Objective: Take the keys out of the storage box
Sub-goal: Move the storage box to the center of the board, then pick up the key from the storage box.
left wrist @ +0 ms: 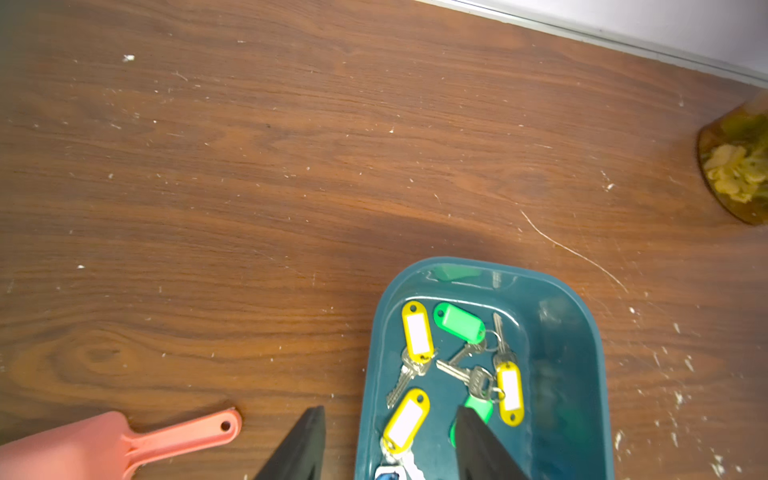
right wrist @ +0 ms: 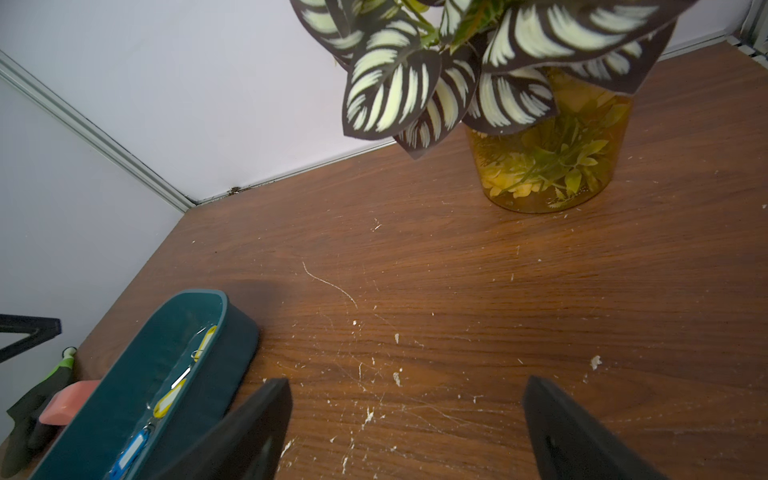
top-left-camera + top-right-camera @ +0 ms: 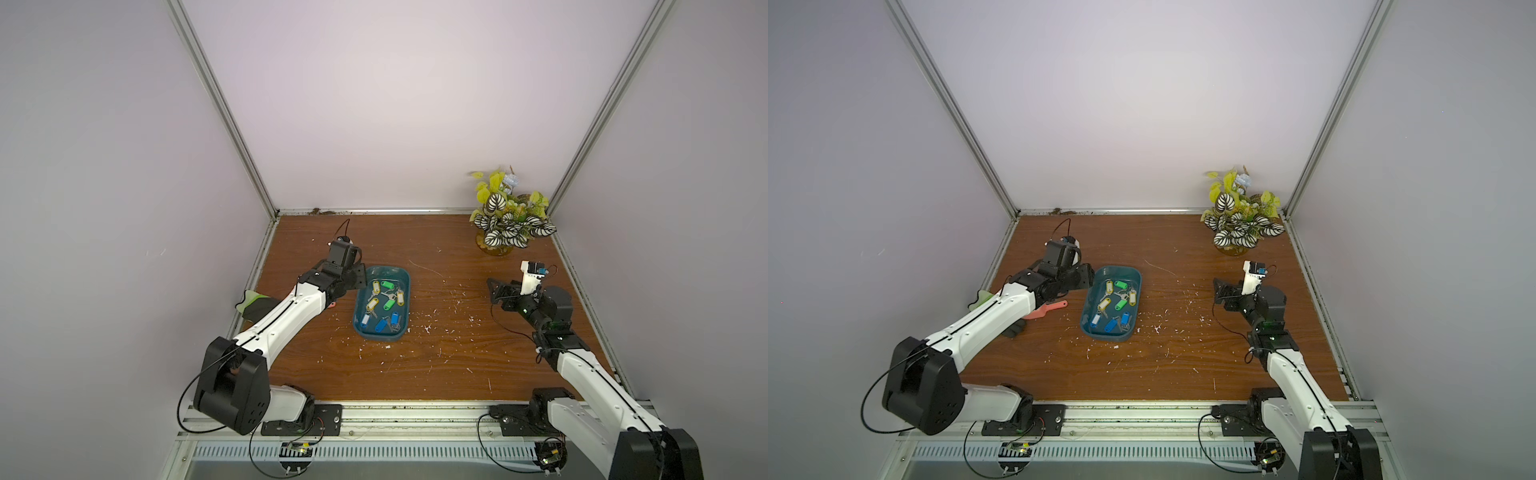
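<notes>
Wood-grain tabletop (image 3: 457, 365), task scarcely begun by appearances: left gripper (image 1: 389, 409) spread and empty astride the side wall of the teal storage box (image 3: 376, 337), all visible keys (image 3: 390, 306) lying inside it, none on the wood; right gripper (image 2: 407, 380) spread and empty well apart, near the potted plant (image 3: 505, 220).

Open tabletop (image 3: 451, 303) between storage box (image 3: 388, 270), plant (image 3: 505, 222)
</notes>
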Controlling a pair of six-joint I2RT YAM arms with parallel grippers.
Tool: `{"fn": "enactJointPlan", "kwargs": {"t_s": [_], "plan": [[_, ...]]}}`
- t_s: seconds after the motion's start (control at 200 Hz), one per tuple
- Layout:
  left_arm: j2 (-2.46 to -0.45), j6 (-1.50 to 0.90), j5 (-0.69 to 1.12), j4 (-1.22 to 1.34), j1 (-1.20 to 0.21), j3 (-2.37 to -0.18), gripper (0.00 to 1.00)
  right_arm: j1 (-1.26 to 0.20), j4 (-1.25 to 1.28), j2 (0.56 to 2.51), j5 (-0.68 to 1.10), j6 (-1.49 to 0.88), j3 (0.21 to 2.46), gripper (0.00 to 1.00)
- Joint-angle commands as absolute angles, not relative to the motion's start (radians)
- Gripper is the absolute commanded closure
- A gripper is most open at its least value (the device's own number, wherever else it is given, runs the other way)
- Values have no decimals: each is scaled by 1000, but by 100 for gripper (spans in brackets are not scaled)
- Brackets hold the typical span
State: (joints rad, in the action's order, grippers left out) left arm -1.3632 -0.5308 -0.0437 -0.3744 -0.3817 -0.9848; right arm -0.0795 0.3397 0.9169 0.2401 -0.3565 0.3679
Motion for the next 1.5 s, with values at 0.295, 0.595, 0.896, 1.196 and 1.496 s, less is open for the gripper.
{"fn": "enactJointPlan", "kwargs": {"t_s": [0.295, 0.595, 0.896, 1.196, 1.496], "plan": [[-1476, -770, -57, -529, -584, -1068, 31, -87, 283, 914, 186, -316, 447, 4], [-1643, -860, -143, -556, -624, -1094, 35, -87, 198, 865, 116, -263, 469, 3], [-1728, -963, -243, -585, -624, -1111, 47, -87, 181, 851, 103, -267, 453, 3], [-1762, -977, -290, -598, -624, -1119, 60, -86, 187, 859, 103, -271, 449, 3], [-1782, -974, -321, -611, -623, -1129, 70, -86, 189, 863, 103, -274, 444, 3]]}}
